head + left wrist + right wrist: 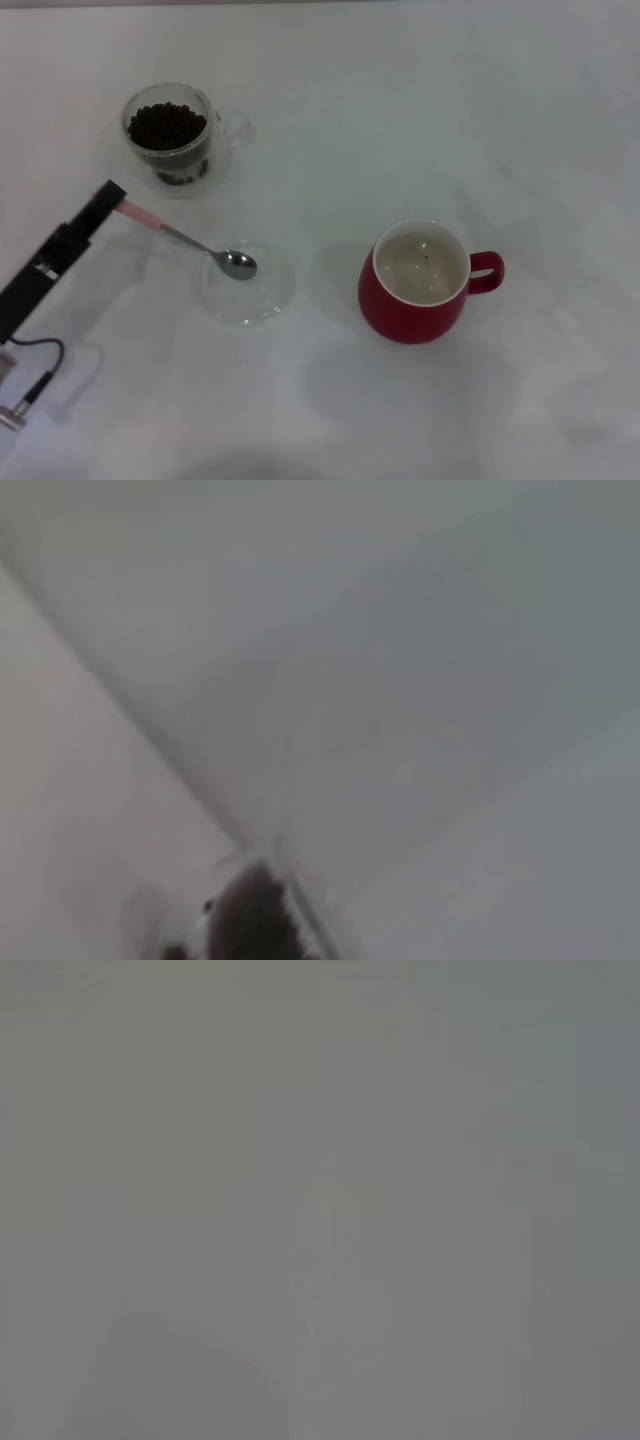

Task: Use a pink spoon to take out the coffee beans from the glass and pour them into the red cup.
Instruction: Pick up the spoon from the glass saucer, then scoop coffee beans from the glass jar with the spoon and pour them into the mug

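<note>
Left hand (pixel 112 197), at the left edge of the frame, is clenched on the handle end of the pink spoon (pixel 190 241). Spoon bowl rests in a shallow clear dish (pixel 268 292) at centre-left. The glass (pixel 170 132), holding the coffee beans (pixel 165 124), stands at upper left on a clear saucer (pixel 221 170). The red cup (pixel 415 300) stands right of centre on the white tabletop (pixel 400 100). Right hand is out of view.

The glass (pixel 262 920), dark with coffee beans (pixel 250 925), sits blurred at the picture's edge on the pale counter (pixel 420 730).
</note>
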`<action>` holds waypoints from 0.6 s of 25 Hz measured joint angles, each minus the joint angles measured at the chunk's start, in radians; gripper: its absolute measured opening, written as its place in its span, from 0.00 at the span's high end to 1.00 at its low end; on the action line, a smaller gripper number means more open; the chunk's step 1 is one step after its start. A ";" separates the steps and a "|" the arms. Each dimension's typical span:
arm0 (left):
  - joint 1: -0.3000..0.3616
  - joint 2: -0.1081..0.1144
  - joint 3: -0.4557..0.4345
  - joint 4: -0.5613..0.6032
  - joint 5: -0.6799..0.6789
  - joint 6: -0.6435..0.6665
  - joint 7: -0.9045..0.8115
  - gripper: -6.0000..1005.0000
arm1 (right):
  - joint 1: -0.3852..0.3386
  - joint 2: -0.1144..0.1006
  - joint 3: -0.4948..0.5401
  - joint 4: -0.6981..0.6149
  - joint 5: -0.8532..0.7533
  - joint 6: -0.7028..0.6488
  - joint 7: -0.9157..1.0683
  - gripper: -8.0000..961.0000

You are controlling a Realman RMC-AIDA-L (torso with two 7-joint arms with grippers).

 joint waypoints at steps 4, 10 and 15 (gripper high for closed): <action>0.032 0.006 0.027 0.095 0.001 0.035 -0.053 0.86 | 0.001 0.001 -0.001 0.000 0.000 0.000 0.000 0.31; 0.082 0.023 0.055 0.327 0.025 0.049 -0.174 0.86 | 0.006 0.013 -0.005 0.000 -0.001 0.000 0.000 0.31; 0.062 0.091 0.053 0.466 0.042 0.038 -0.293 0.86 | 0.014 0.016 -0.015 0.000 -0.002 0.000 0.000 0.31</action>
